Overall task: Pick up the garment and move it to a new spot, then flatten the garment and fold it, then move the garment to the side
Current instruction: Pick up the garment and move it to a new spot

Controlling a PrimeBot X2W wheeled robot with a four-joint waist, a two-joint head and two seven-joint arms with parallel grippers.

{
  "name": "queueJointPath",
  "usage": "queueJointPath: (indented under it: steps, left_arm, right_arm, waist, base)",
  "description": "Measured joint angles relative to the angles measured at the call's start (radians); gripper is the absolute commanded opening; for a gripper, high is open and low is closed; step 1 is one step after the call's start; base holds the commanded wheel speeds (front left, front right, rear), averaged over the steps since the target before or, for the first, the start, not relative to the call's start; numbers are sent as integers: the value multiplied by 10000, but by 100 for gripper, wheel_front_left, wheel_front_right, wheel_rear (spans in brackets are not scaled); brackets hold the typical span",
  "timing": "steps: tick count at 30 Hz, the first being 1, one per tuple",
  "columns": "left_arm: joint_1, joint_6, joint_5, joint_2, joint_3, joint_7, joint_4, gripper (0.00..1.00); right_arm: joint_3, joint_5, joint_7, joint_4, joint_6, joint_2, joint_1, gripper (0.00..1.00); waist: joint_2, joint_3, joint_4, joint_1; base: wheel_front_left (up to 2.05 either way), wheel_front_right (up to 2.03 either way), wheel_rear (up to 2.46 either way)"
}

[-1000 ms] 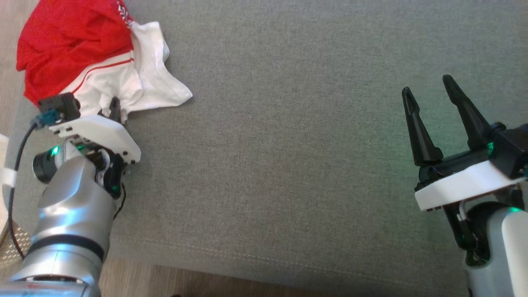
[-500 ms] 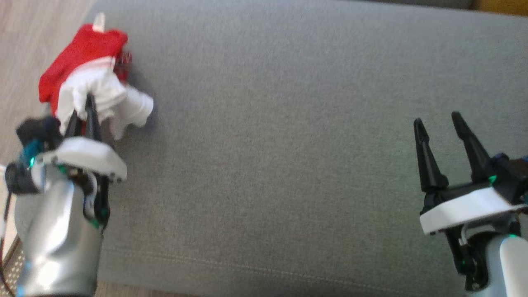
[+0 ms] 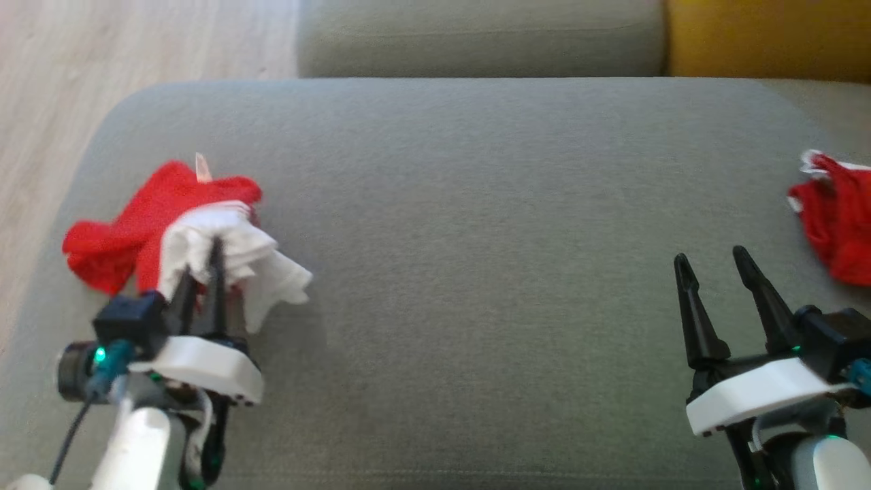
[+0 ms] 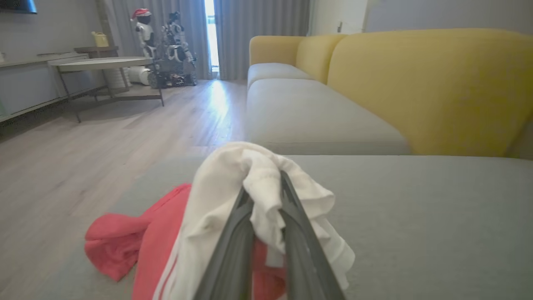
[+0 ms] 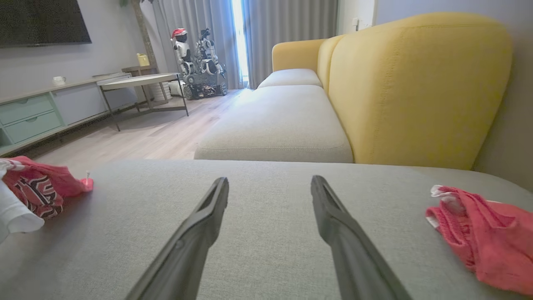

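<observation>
The garment [image 3: 170,231] is red and white, bunched at the left end of the grey seat cushion [image 3: 476,238]. My left gripper [image 3: 204,255] is shut on its white part, and the cloth humps up over the fingertips. In the left wrist view the white fabric [image 4: 233,187] drapes over both dark fingers, with the red part [image 4: 125,246] trailing on the cushion to the left. My right gripper [image 3: 708,269] stands open over the cushion's right side, nothing between its fingers; the right wrist view shows this gripper [image 5: 270,185] with bare cushion beyond and the garment [image 5: 29,191] at the left edge.
A second red cloth [image 3: 833,221] lies at the cushion's right edge, also seen as the red cloth [image 5: 479,229]. A yellow sofa back [image 5: 416,83] rises behind. Wooden floor [image 3: 102,68] lies to the left, with a table [image 4: 104,64] and parked robots [image 4: 166,41] far off.
The head camera has tilted up, so the picture has shifted. The left gripper has lifted and bunched the white part of the garment; the spread cloth is now a heap. The right gripper stays open.
</observation>
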Motion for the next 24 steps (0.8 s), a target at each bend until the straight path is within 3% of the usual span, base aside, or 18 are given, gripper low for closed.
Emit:
queueJointPath:
  steps: [4,9,24]
  left_arm:
    - [211,-35,77,-6,-416,362,-518,0]
    - [-30,-376,146,-123,-1078,721,-692,0]
    - [-3444,-1271,531,-1089,-2564,980,642,0]
  right_arm:
    - [13,0,0,-107,0,12,7,100]
    - [132,4,8,-197,0,73,-65,100]
    - [688,449,-844,268,0,251,-1336,100]
  waist:
    - [0,-49,-407,0]
    - [0,152,-1123,0]
    - [0,2181,-3577,0]
  base:
    - [0,0,0]
    - [0,0,0]
    - [0,0,0]
